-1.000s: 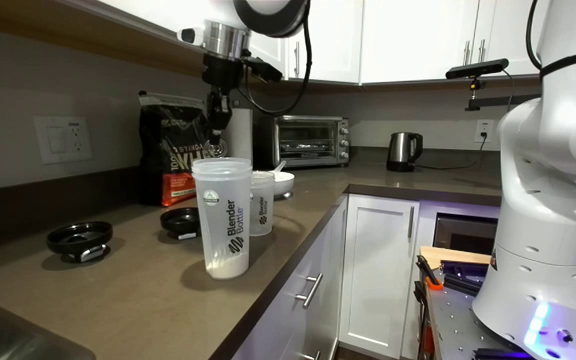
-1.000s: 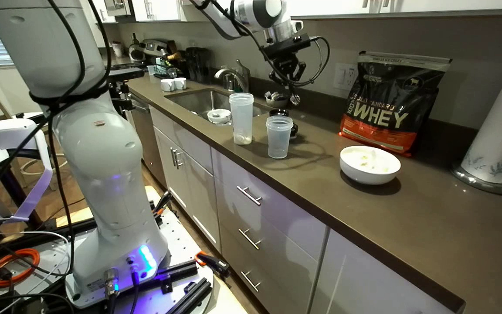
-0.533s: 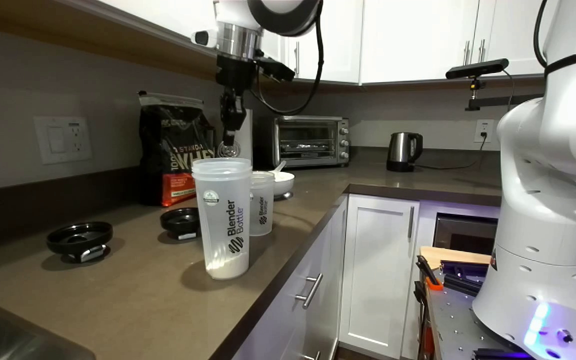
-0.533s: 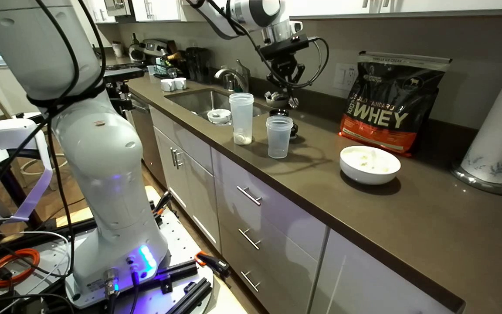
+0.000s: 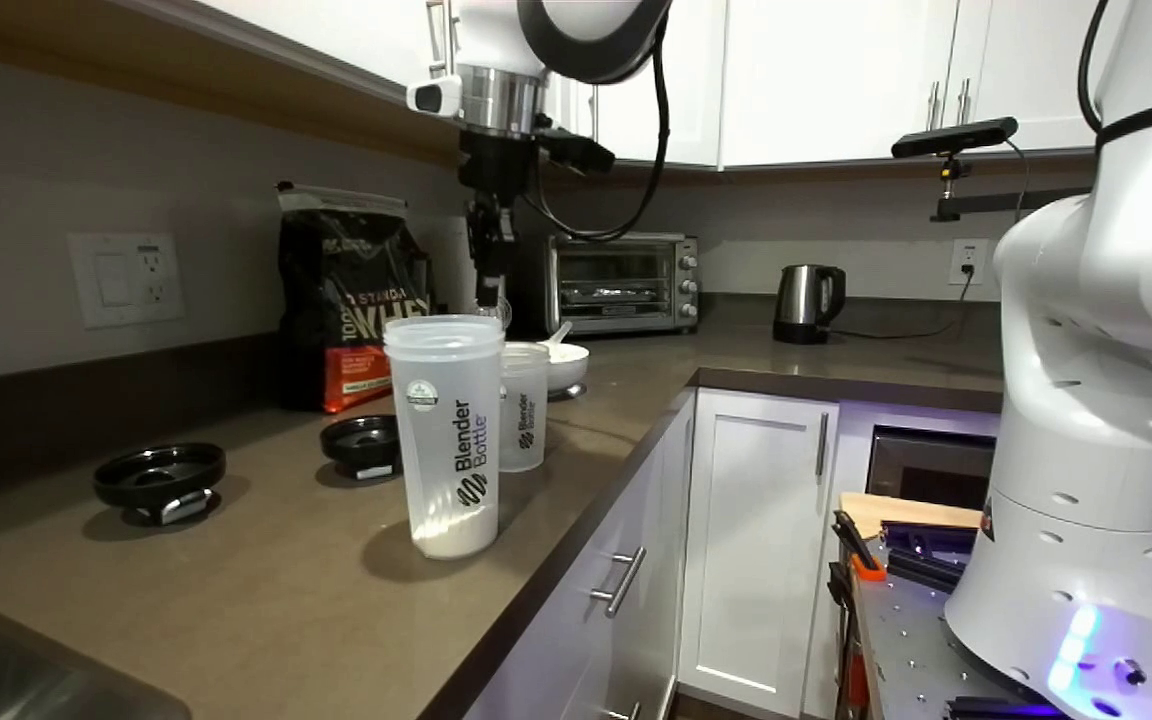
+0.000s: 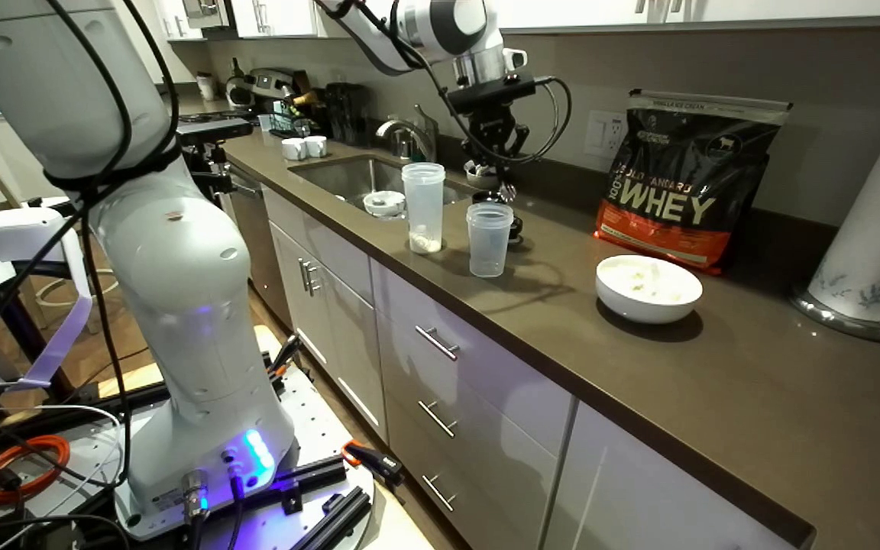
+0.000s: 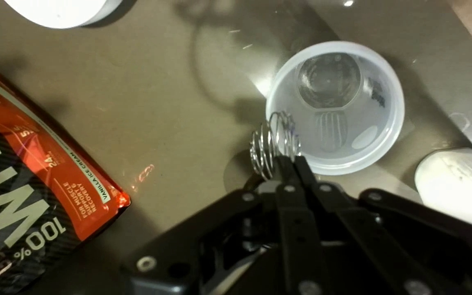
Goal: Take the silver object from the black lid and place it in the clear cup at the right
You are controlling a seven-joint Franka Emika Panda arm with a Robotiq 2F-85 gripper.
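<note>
My gripper (image 5: 489, 288) is shut on the silver wire whisk ball (image 7: 275, 143), which hangs from the fingertips above the counter. The ball also shows in both exterior views (image 5: 498, 310) (image 6: 507, 192). The clear cup (image 6: 489, 241) is the smaller translucent shaker cup and stands upright. In an exterior view it is partly hidden behind the bigger printed cup (image 5: 451, 440). In the wrist view the ball overlaps the left rim of the clear cup (image 7: 344, 108), and the fingertips (image 7: 293, 162) are at its lower left. Two black lids (image 5: 361, 445) (image 5: 158, 478) lie on the counter.
The bigger cup (image 6: 424, 210) holds white powder and stands close to the clear cup. A whey bag (image 6: 688, 183) stands by the wall. A white bowl (image 6: 648, 289) and a paper towel roll (image 6: 875, 229) stand farther along. The sink (image 6: 367, 179) lies beyond the cups.
My gripper, with the whisk ball in it, has moved to the right in an exterior view and has come down. The cups and lids have not moved.
</note>
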